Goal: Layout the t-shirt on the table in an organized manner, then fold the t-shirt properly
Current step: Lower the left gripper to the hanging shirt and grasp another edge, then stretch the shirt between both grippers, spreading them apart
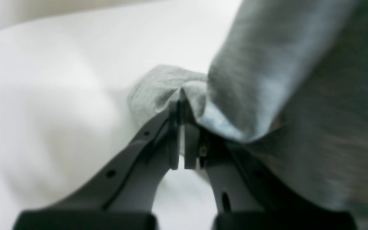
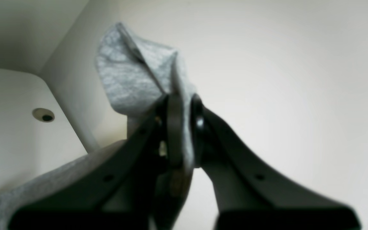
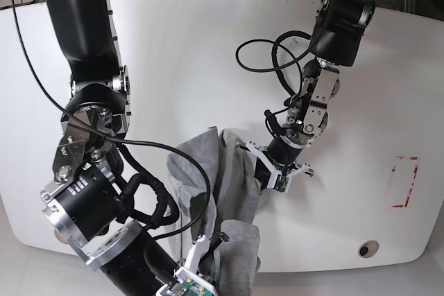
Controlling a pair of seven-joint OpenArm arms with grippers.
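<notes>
1. The large glossy white counter [image 3: 208, 46] with rounded corners filled the base view; a red tape rectangle [image 3: 405, 182] and a round cable grommet [image 3: 367, 248] sat near one of its corners.
2. The heather-grey short-sleeved cotton t-shirt [image 3: 225, 192] was held up in the air by the right gripper, hanging in rumpled folds between the two black arms.
3. The right gripper [image 2: 182, 127] was clamped tight on a pinch of the grey cloth, which stood up in a peak above its dark fingers [image 2: 200, 124]; more of the garment trailed below on one side in the right wrist view.
4. The left gripper [image 1: 180, 111] had its jaws pressed nearly together, pinching a small tuft of the shirt's fabric at the tips, while a large grey fold hung just beside it in the left wrist view.
5. In the base view the left gripper [image 3: 267, 175] met the shirt's side edge.
</notes>
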